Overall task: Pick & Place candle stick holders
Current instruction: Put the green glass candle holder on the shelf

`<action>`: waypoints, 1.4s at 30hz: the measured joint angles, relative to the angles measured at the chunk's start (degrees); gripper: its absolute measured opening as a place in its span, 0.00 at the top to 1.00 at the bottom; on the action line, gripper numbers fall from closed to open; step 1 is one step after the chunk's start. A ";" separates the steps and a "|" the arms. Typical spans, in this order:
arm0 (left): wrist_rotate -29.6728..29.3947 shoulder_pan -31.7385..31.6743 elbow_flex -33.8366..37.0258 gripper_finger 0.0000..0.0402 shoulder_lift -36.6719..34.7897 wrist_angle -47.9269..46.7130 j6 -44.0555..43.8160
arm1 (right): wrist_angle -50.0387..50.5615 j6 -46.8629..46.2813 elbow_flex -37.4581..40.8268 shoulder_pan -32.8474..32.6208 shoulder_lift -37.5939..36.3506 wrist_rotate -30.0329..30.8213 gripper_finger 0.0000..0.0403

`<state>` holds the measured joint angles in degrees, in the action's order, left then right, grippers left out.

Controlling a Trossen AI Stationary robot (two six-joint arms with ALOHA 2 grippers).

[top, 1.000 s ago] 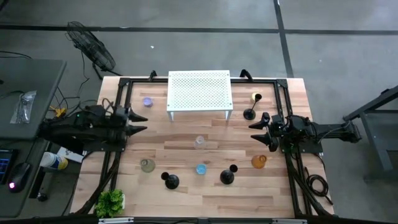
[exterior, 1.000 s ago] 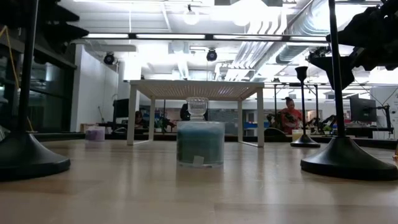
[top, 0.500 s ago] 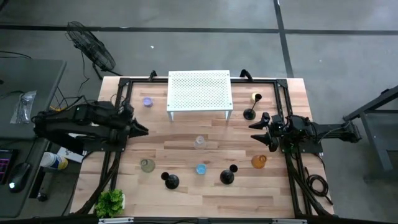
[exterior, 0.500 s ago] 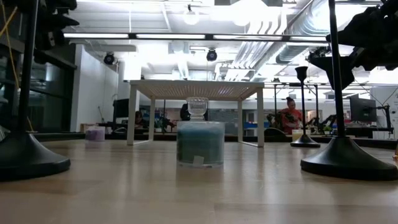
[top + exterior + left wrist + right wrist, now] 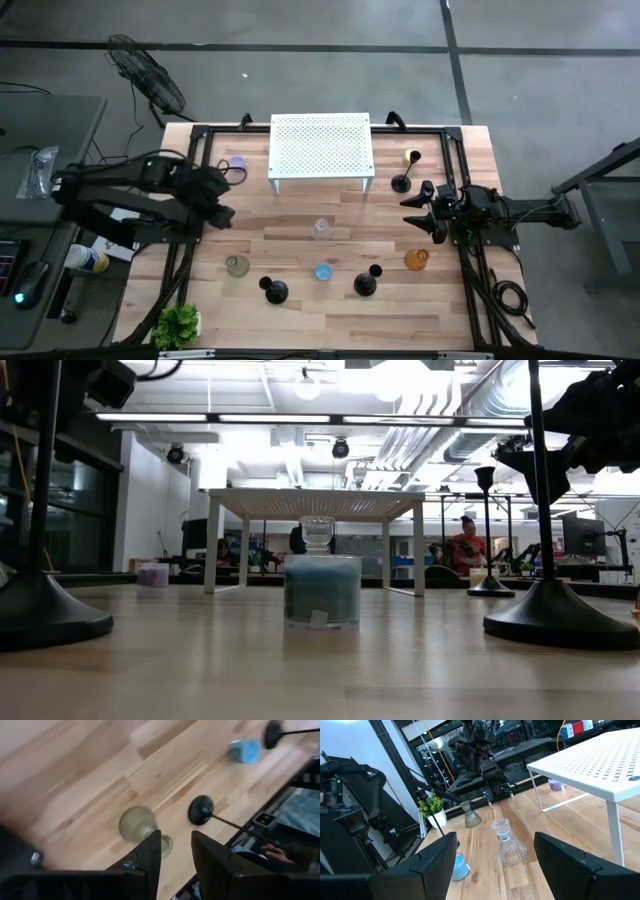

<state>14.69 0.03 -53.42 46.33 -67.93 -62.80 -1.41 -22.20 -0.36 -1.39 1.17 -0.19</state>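
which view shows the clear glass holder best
The right wrist view: the clear glass holder stands close and unobstructed. The high view shows it tiny; the low view shows only its top behind the blue cup; left wrist misses it.

High view: straight down over the table [image 5: 300, 240]. Low view: tabletop level, facing 12 o'clock, close behind the blue cup [image 5: 322, 591], which both wrist views also catch.

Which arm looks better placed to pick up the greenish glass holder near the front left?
Probably the left. The left gripper hangs at the table's left side, with the greenish glass holder just ahead of its fingers. The right gripper waits open at the right side, farther away.
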 joint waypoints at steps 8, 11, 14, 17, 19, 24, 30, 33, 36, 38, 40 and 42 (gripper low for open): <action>4.61 0.99 -1.14 0.74 7.48 -1.34 2.15 | -0.04 0.00 0.00 0.00 0.00 0.00 0.36; 4.06 3.72 -1.17 0.74 9.35 -1.75 4.72 | -0.07 0.00 0.00 0.01 0.00 0.00 0.36; 3.04 6.81 -1.17 0.74 10.83 -2.79 7.05 | -0.07 0.00 0.00 0.01 0.00 0.00 0.36; 1.60 10.63 -1.17 0.74 12.04 -2.34 9.37 | -0.07 -0.01 0.00 0.01 0.00 0.00 0.36; 0.12 13.04 -1.17 0.74 12.78 -2.27 11.70 | -0.07 -0.02 0.02 0.02 0.00 0.00 0.36; -3.31 18.76 -1.17 0.74 14.01 -0.36 20.28 | -0.07 0.00 0.02 0.02 0.00 0.00 0.36; -6.40 24.30 -1.18 0.74 14.35 2.03 31.55 | -0.07 0.00 0.00 0.00 0.00 0.00 0.36; -9.75 26.87 -1.19 0.74 14.37 1.92 33.54 | -0.07 -0.01 0.00 0.00 0.00 0.00 0.36; -12.74 29.08 -1.19 0.74 14.37 1.93 34.49 | -0.07 -0.02 0.00 0.00 0.02 0.00 0.36; -14.55 30.21 -1.19 0.74 14.58 1.93 34.53 | -0.07 -0.02 0.02 0.00 0.00 0.00 0.36; -15.77 30.92 -1.19 0.74 15.12 1.92 34.49 | -0.07 0.00 0.00 0.00 0.00 0.00 0.36; -16.69 31.61 -1.19 0.74 15.85 1.93 34.51 | -0.07 0.00 0.02 0.00 0.01 0.00 0.36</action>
<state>-2.00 31.65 -54.61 62.19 -66.00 -28.29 -1.48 -22.20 -0.34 -1.39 1.18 -0.19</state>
